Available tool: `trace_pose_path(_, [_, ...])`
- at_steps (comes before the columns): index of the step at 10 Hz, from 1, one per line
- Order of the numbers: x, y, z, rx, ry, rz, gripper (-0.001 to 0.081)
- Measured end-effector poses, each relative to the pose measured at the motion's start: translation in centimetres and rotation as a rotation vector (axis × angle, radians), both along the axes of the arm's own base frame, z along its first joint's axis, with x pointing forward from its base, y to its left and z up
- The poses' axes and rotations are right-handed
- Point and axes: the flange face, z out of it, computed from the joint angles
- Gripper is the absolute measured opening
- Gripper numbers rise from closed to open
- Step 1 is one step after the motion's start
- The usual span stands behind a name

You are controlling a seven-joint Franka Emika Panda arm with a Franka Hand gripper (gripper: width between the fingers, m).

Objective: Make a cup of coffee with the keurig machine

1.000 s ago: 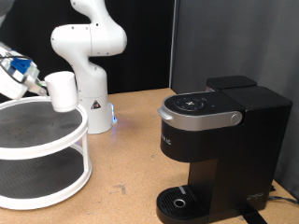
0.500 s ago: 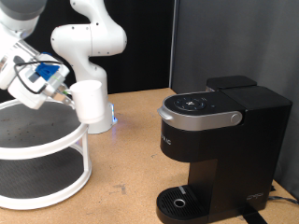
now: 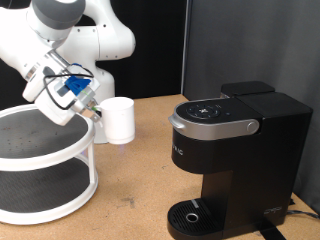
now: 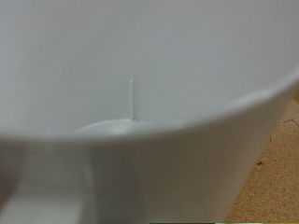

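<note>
Gripper: the gripper (image 3: 95,110) is clamped on the mug (image 3: 117,119), holding it in the air by its side.
Change: a second ago the mug was over the white rack (image 3: 40,160); now it is off the rack's edge, further towards the exterior view's right.
Wrist view: the mug (image 4: 140,112) fills the picture, its inside empty.
Keurig (image 3: 230,160): lid shut, drip tray (image 3: 192,217) bare, well apart from the mug.
Meaning: the mug appears to be in transit to the machine; no brewing yet.
</note>
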Motion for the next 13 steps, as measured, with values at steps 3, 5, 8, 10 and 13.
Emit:
trace_pose_path(3, [0.0, 0.2, -0.1, 0.012, 0.003, 0.011, 0.0069])
trace_pose_path(5, [0.0, 0.2, -0.7, 0.013, 0.019, 0.009, 0.0069])
trace_pose_path(8, [1.0, 0.8, -3.1, -0.020, 0.040, -0.018, 0.0069])
trace_pose_path(10, [1.8, 1.5, -4.8, -0.040, 0.050, -0.022, 0.0069])
trace_pose_path(13, [2.6, 2.4, -7.0, -0.064, 0.067, -0.015, 0.0069])
